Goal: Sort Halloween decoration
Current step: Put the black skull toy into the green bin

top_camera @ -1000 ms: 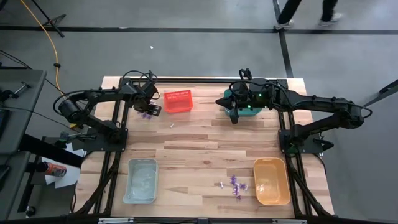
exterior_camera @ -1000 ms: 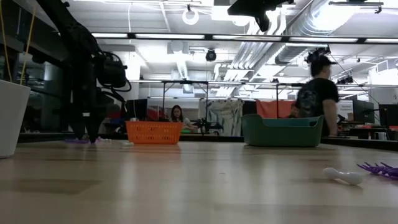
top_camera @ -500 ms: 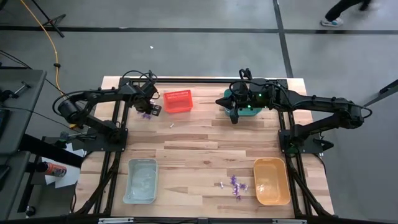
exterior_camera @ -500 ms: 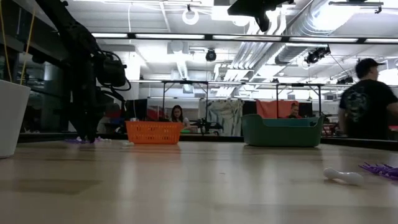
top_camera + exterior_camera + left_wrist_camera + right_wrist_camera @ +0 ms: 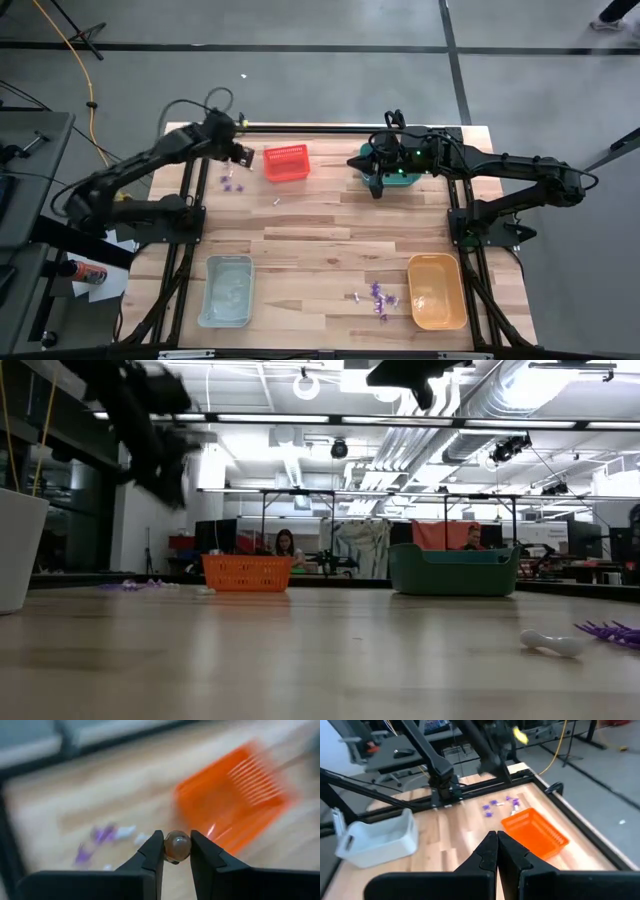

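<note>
Left gripper (image 5: 177, 851) lifting one small round trinket (image 5: 177, 845) beside the red bin (image 5: 285, 164).
Its fingers are clamping the trinket; the right gripper (image 5: 497, 845), fingers together, is hovering over the green bin (image 5: 391, 172); two purple clusters (image 5: 231, 180) (image 5: 377, 297) are lying on the table (image 5: 330, 235).

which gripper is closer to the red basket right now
Left. The left gripper is raised just beside the red basket, clamped on a small round bead. The right gripper is farther off, by the green bin.
</note>
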{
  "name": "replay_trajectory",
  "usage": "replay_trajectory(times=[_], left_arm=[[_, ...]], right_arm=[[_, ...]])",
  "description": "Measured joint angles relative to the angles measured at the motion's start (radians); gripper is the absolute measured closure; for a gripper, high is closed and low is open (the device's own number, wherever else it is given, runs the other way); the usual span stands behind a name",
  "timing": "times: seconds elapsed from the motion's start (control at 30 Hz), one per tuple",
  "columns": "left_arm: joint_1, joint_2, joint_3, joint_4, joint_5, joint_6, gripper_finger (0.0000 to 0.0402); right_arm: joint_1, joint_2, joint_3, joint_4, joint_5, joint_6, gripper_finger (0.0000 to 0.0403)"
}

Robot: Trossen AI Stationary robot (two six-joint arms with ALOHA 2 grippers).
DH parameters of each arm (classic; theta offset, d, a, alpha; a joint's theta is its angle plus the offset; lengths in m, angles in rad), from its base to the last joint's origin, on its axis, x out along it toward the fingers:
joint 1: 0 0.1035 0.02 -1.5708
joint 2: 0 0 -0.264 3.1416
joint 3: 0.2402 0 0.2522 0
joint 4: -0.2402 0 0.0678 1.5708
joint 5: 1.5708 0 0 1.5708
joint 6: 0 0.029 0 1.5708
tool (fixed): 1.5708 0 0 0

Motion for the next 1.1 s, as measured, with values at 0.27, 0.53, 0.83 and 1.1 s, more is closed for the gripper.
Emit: replay_trajectory(times=[0.27, 0.53, 0.83, 1.1], left_arm=[[-0.136, -0.214, 0.030, 0.466, 0.166, 0.024, 0.0351], [-0.442, -0.188, 0.031, 0.658, 0.180, 0.148, 0.0351], [-0.677, -0.049, 0.030, 0.804, 0.045, 0.270, 0.0351], [-0.686, -0.033, 0.030, 0.806, 0.040, 0.264, 0.0351]], right_arm=[[0.000, 0.000, 0.000, -0.032, 0.104, -0.057, 0.0403], [-0.001, 0.000, 0.000, 0.004, 0.041, -0.040, 0.0403], [0.000, 0.000, 0.000, 0.056, -0.153, -0.087, 0.0403], [0.000, 0.000, 0.000, 0.056, -0.155, -0.087, 0.0403]])
